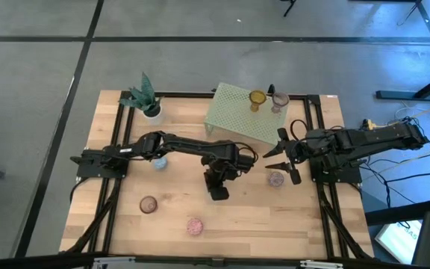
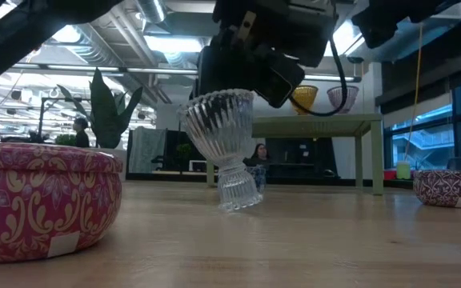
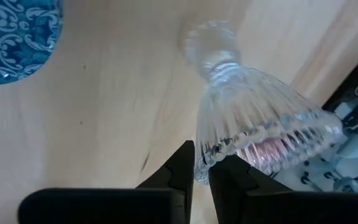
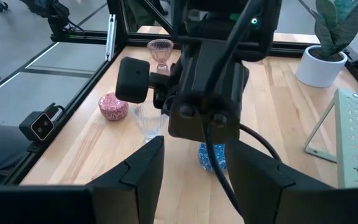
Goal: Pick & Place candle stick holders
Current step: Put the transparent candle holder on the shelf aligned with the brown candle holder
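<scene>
One clear cup [image 3: 253, 124] is in the left pincer [image 3: 201, 168], whose fingers are nipped onto the scalloped rim; the cup tilts, its foot at or just above the desk [image 2: 310, 248] near the middle. To do this step well, I judge the arm should lift straight up before travelling, since a thin rim grip on ribbed glass can let the cup swing or slip. Keep the carry slow and level out the tilt. The right pincer [image 4: 191, 162] waits part open high above a patterned cup [image 1: 276, 178] on the right. Farther back, the green rack [image 1: 234, 112] already carries an amber cup [image 1: 256, 99] and a pale one [image 1: 279, 101], so aim for bare mesh beside them.
</scene>
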Available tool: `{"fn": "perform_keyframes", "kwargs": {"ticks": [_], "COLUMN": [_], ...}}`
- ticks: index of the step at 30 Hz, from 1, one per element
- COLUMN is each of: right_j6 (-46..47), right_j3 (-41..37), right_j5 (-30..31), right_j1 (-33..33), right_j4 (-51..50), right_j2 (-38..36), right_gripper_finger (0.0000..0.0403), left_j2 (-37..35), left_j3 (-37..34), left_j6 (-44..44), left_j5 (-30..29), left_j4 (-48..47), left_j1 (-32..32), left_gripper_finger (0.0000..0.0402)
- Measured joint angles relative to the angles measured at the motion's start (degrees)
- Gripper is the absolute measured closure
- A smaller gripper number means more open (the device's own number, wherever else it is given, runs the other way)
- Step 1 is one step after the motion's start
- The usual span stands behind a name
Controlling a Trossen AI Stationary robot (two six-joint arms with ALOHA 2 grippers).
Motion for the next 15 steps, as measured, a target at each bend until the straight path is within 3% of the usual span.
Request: {"fn": "perform_keyframes", "kwargs": {"ticks": [15], "right_j6": [0.0], "right_j3": [0.0], "right_j5": [0.0], "right_j1": [0.0], "right_j4": [0.0], "right_j2": [0.0], "right_gripper_finger": [0.023], "left_j2": [0.1], "left_j3": [0.0], "left_j6": [-1.5], "left_j5": [-0.5], "left_j4": [0.3], "left_j1": [-0.2], "left_gripper_finger": [0.0326]}}
